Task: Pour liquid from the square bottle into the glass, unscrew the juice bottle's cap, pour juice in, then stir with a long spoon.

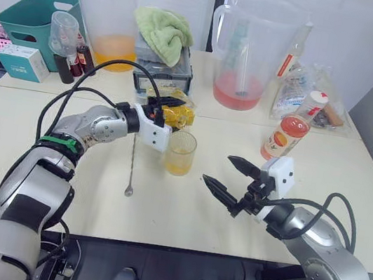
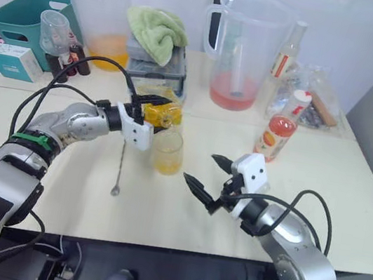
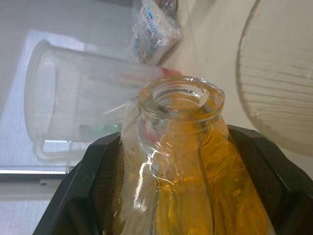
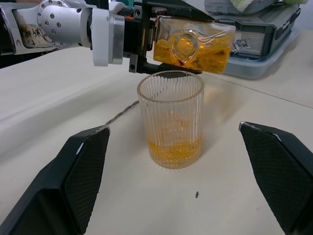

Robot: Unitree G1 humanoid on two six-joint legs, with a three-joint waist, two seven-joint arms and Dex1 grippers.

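Cream tabletop (image 1: 347,201) carries the whole job, and at its middle stands the glass (image 1: 180,152), a ribbed tumbler with a shallow layer of amber liquid in the bottom. Just above its rim the square bottle (image 1: 175,115) lies tipped on its side, amber inside, clamped between the black fingers of the left gripper (image 1: 166,108); its open mouth looks to sit near the rim's far edge rather than clearly over the middle. To pour well, the mouth probably wants to come over the glass's centre and tilt gently, so nothing runs down the outside.

Beside the glass on the left arm's side, the long spoon (image 1: 131,163) lies flat on the table. The right gripper (image 1: 232,174) hovers with fingers spread wide and empty, near the glass. Farther back on that side stands the juice bottle (image 1: 288,134), upright with the cap (image 1: 317,97) on.
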